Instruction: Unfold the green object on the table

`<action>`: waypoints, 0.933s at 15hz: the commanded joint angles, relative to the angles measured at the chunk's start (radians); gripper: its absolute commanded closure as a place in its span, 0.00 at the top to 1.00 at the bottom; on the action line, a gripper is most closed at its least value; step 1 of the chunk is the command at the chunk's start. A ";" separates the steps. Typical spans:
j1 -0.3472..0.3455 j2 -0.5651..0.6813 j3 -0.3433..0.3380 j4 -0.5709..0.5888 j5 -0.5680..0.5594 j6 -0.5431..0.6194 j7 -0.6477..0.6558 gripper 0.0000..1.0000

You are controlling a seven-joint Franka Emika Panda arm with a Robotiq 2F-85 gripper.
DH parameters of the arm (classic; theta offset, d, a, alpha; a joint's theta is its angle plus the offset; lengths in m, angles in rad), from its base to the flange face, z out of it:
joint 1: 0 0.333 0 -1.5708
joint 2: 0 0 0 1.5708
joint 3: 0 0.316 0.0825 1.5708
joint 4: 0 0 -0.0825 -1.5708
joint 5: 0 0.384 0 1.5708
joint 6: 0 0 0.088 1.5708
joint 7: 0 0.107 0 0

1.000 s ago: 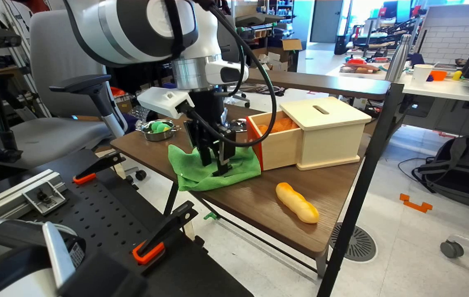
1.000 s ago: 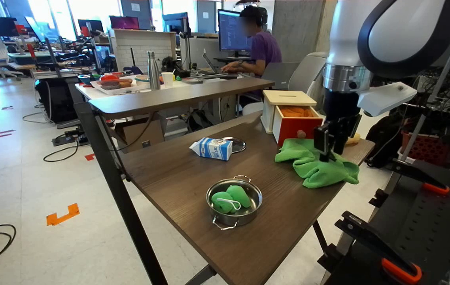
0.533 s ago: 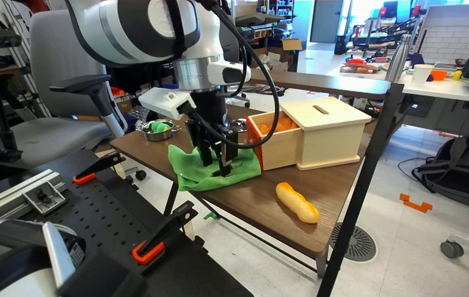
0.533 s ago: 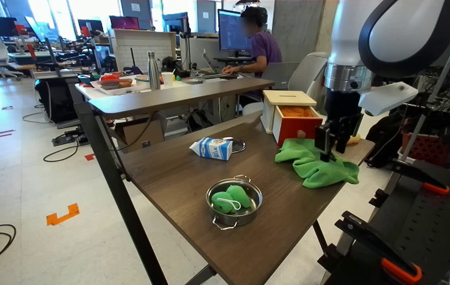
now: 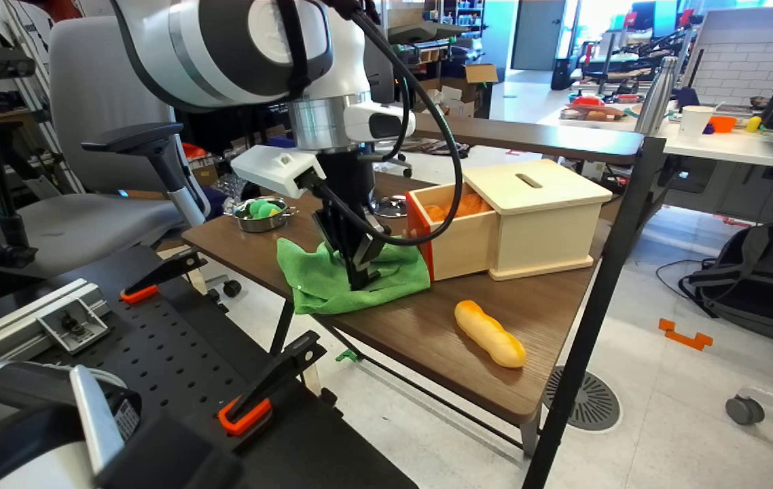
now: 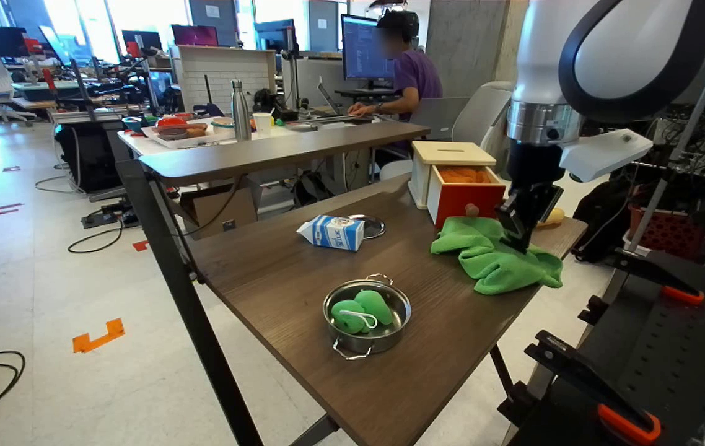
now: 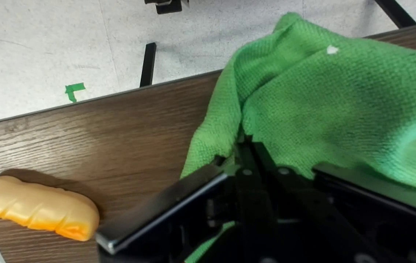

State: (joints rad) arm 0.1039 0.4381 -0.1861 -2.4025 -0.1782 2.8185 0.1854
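We read "MILK" on the blue-and-white carton in an exterior view. The lines on the monitor there are too small for us to read, as is the print on a pale label in an exterior view.

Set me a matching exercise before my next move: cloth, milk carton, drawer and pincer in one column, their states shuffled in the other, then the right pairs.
Things
1. green cloth
2. milk carton
3. red-fronted drawer
4. pincer

States
A. pulled partly out of the wooden box
B. closed, down at the green cloth
C. crumpled, not yet spread flat
D. lying on its side

Pairs: 1-C, 2-D, 3-A, 4-B
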 commanded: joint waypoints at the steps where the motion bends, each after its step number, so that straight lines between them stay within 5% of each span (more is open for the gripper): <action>1: -0.022 0.035 0.011 0.049 0.008 -0.043 -0.030 0.00; 14: 0.026 -0.079 -0.013 -0.054 -0.033 0.041 -0.001 0.01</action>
State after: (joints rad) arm 0.1066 0.4267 -0.1844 -2.3968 -0.1809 2.8217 0.1732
